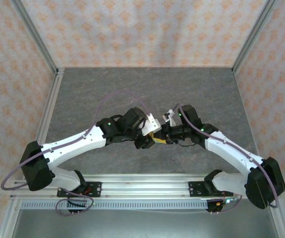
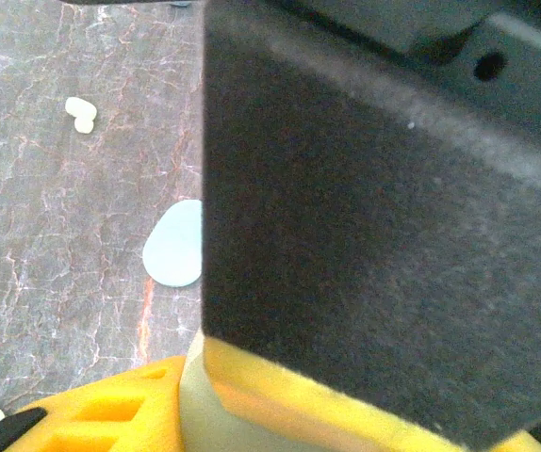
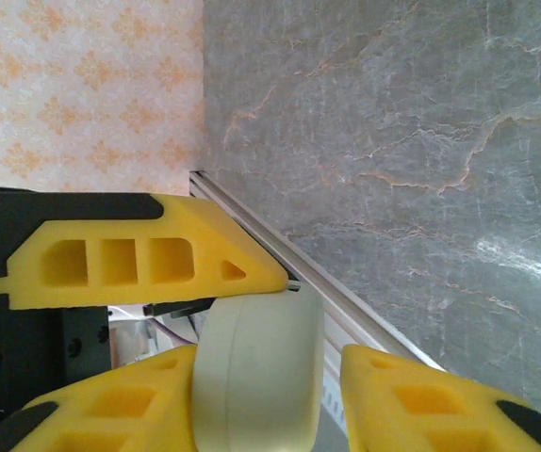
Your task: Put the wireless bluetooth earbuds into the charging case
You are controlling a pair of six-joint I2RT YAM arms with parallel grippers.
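A pale mint charging case (image 3: pixel 256 348) hangs above the table where the two arms meet. My left gripper (image 1: pixel 149 137) is shut on it, with one yellow finger (image 3: pixel 139 254) pressed on the case's upper edge. My right gripper (image 3: pixel 269 391) straddles the same case. Its left finger (image 3: pixel 110 414) touches the case, and a narrow gap separates the case from its right finger (image 3: pixel 440 405). In the left wrist view the case (image 2: pixel 193 400) peeks out beside a yellow finger (image 2: pixel 101 414). Two whitish earbuds (image 2: pixel 80 114) lie together on the table at the far left.
A light blue oval case (image 2: pixel 174 247) lies flat on the marble table (image 2: pixel 54 245). The black body of my right gripper blocks most of the left wrist view. The table's metal rail (image 3: pixel 346 311) and a patterned wall (image 3: pixel 82 85) lie beyond the case.
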